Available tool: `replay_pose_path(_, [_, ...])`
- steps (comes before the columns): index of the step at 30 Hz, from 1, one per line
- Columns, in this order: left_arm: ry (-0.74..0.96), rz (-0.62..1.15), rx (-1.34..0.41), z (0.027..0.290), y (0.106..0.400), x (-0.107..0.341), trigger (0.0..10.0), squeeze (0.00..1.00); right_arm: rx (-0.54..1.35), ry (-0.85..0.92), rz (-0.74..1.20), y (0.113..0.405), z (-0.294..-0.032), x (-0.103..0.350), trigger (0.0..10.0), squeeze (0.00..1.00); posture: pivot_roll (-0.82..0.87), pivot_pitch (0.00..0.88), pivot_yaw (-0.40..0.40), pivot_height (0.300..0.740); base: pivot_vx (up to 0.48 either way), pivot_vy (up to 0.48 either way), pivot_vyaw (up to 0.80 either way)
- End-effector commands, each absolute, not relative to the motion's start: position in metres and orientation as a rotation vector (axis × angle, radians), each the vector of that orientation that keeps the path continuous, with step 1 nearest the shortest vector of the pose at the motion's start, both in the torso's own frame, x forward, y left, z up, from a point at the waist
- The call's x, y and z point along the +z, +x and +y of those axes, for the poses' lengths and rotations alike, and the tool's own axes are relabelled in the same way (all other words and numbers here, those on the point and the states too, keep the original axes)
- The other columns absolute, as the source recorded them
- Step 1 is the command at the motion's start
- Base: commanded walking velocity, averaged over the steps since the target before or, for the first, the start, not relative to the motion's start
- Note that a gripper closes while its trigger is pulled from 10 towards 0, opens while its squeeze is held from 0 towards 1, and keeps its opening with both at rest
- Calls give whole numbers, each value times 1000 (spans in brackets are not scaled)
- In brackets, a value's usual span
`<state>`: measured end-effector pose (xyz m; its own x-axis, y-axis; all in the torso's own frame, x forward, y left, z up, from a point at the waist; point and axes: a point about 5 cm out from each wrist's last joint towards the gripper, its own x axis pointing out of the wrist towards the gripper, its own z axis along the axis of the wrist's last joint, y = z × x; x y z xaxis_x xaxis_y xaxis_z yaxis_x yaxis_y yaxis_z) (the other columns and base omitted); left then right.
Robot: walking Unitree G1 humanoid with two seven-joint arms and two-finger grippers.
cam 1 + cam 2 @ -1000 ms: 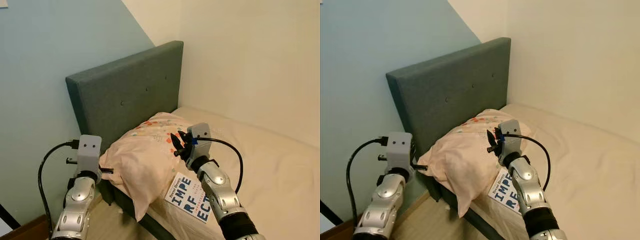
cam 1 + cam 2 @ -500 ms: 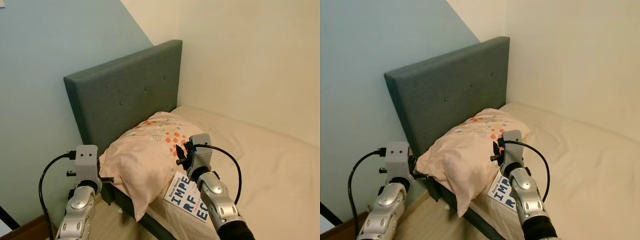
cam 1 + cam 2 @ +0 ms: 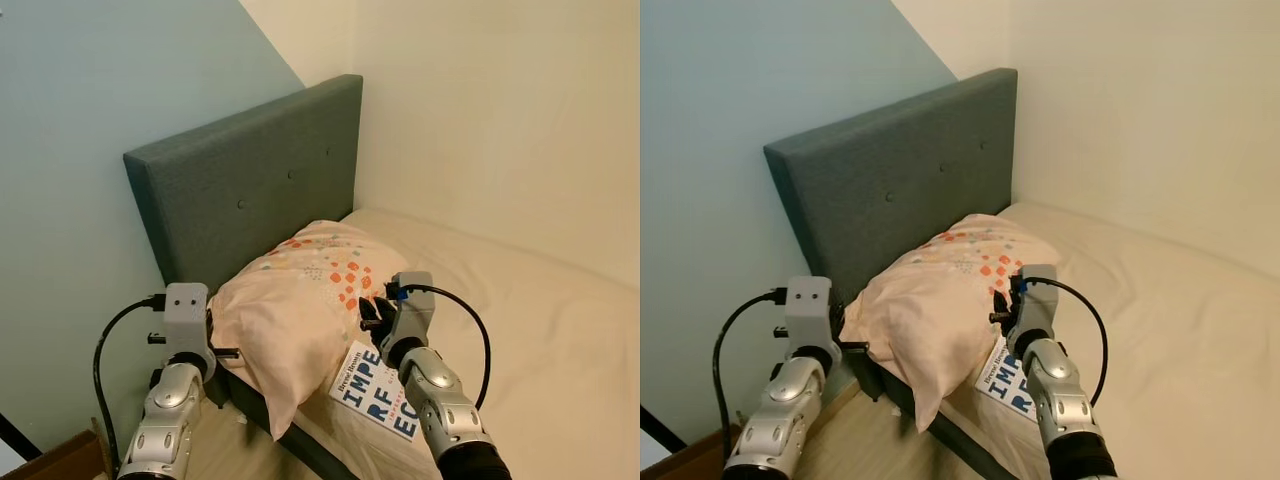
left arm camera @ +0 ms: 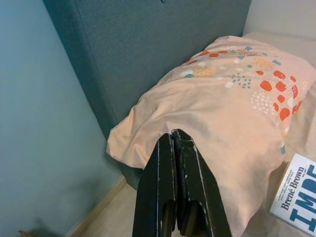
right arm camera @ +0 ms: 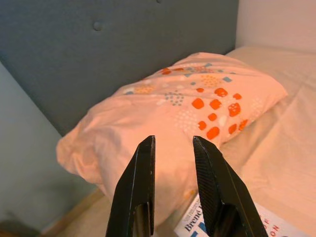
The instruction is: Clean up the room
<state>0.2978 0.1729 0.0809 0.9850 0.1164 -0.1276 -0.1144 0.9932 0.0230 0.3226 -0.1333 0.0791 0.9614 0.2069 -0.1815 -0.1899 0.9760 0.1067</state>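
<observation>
The pillow (image 3: 300, 310) lies askew against the headboard (image 3: 250, 190), overhanging the bed edge. Your left claw (image 4: 174, 143) is closed, empty; your right claw (image 5: 173, 148) is parted, empty. Next, grip the pillow.

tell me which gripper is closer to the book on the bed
Right. The right gripper hovers just above the book by the pillow's edge; the left gripper sits at the pillow's far, overhanging corner.
</observation>
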Motion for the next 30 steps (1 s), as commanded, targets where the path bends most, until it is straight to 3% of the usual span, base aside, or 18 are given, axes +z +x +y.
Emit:
replay_pose_path(1, [33,143,107,173,297,78,10000,0,204,2,185,323,-131,79,10000,0,-54,0,-31,723,0,0,0])
replay_pose_path(5, [21,144,107,174,296,78,10000,0,203,-12,174,323,-132,80,10000,0,-54,0,-31,723,0,0,0])
replay_pose_path(10, [-29,160,99,172,295,78,10000,0,200,97,186,323,-133,82,10000,0,-55,0,-29,723,0,0,0])
replay_pose_path(16, [112,175,77,171,296,72,10000,0,163,-51,157,326,-137,85,10000,0,-57,0,-31,723,0,0,0])
replay_pose_path(30, [19,144,89,169,294,74,10000,0,144,-100,144,325,-142,86,10000,0,-67,0,-28,723,0,0,0])
